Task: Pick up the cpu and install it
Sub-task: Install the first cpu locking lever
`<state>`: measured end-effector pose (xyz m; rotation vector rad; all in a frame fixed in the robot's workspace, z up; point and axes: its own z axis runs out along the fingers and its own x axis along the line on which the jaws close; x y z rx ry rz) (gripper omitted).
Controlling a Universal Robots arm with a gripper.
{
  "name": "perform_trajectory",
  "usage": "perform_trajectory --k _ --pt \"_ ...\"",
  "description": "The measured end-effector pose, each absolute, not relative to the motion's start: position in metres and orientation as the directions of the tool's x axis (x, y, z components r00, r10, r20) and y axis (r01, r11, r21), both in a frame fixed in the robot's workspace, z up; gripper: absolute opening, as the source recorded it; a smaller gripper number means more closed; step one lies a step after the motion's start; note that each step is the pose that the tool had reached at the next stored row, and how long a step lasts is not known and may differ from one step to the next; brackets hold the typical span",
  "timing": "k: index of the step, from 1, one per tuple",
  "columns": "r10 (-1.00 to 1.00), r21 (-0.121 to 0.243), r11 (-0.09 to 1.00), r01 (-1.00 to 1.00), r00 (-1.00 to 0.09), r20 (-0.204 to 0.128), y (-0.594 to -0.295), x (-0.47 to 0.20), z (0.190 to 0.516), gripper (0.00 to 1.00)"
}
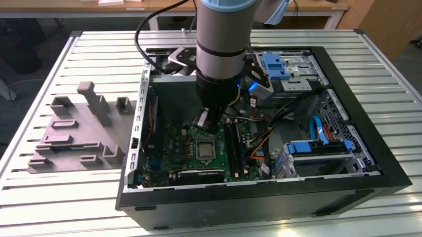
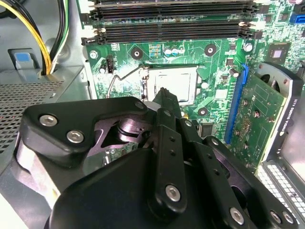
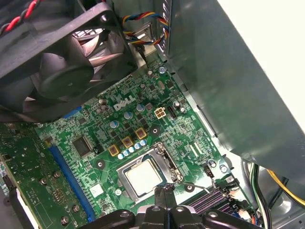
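The cpu (image 3: 142,177) sits flat in its socket (image 3: 164,157) at the frame's lower middle, just beside the narrow, empty claw (image 3: 164,194), which should move gently, straight up.

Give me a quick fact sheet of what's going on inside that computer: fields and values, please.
Setting: open computer case on a slatted table
Cpu: silver square chip lying in the socket on the green motherboard
Gripper: just above the cpu's edge, fingers together, holding nothing visible
Socket lever: thin wire, raised off the board
Nearby: black fan, memory slots
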<state>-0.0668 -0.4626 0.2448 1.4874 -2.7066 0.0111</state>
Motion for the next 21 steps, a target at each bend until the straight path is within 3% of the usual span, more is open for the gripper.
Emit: perform_trajectory --k 21 --pt "-0.844 0.021 0.536 -0.844 -0.535 0.047 -0.4615 -0.0657 0.2497 0.11"
